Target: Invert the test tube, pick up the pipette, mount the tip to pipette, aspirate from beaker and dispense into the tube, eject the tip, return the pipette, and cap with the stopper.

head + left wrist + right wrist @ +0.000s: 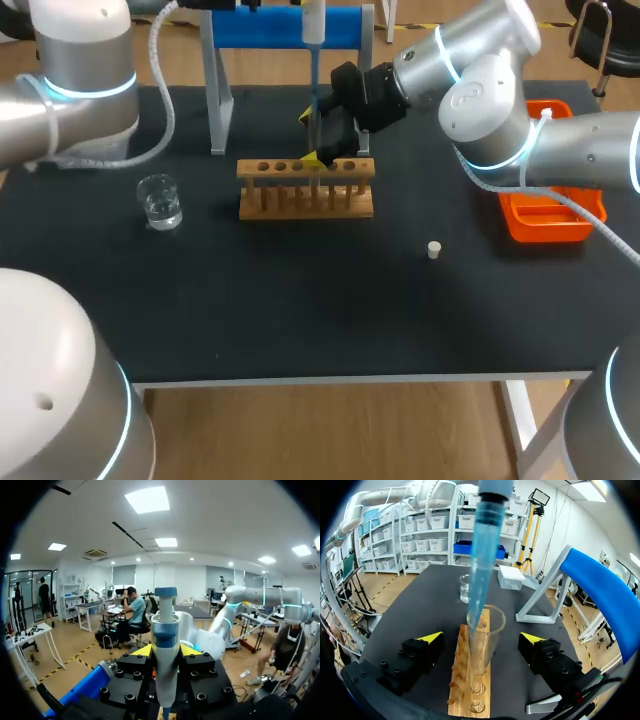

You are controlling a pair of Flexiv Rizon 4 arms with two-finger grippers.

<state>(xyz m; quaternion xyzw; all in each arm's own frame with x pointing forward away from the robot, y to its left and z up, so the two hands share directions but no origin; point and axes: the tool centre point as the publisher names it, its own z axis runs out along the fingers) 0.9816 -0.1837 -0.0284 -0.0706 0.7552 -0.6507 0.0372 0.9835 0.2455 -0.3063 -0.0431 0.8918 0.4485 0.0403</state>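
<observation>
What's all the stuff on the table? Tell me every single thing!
table: one, black, under everything
beaker: one, clear, left side
test tube rack: one, wooden, middle
test tube: one, clear, upright in rack
pipette: one, white and blue, above rack
pipette tip: one, pale blue, dipping into the tube's mouth
stopper: one, white, right of rack
tray: one, orange, right edge
stand: one, blue, behind rack
left gripper: black, yellow tips, holding pipette
right gripper: black, yellow tips, open around tube
</observation>
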